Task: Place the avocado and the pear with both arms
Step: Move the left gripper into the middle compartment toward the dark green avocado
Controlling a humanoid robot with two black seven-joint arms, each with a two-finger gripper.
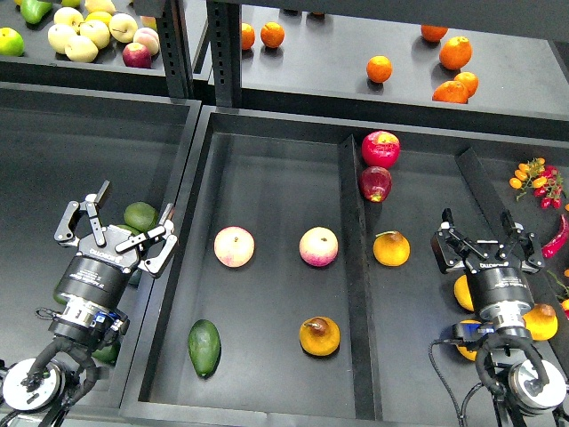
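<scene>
Avocado [204, 347]: dark green, smooth, egg-shaped, lying lengthwise near the front left corner of the wide middle tray [267, 173], narrower end toward the front. Free of both hands, touching nothing else.

Pear [319, 336]: roundish, golden orange-yellow, with a dark brown blotch around the stem on its upper face. Resting in the same tray, near the front, right of the avocado and well apart from it, just left of the divider [351, 267].

Behind them in that tray, two pale pink-yellow apples [234, 246] side by side, apart from each other.

Left hand [124, 229]: over the left tray [80, 160], fingers spread wide, pinching nothing. A green fruit [140, 215] just behind it, partly hidden, seen between the fingers; whether touching cannot be told.

Right hand [487, 236]: over the right compartment, fingers spread, gripping nothing. Orange-yellow fruits [540, 322] partly hidden under and beside its wrist.

Right of the divider, an orange-yellow fruit [391, 248], with two red apples [380, 149] further back, one touching the divider.

At the far right, a cluster of small red and orange tomatoes [536, 178] and a red chili [556, 237].

On the shelf behind: oranges [455, 53] to the right, pale apples [93, 34] to the left.
</scene>
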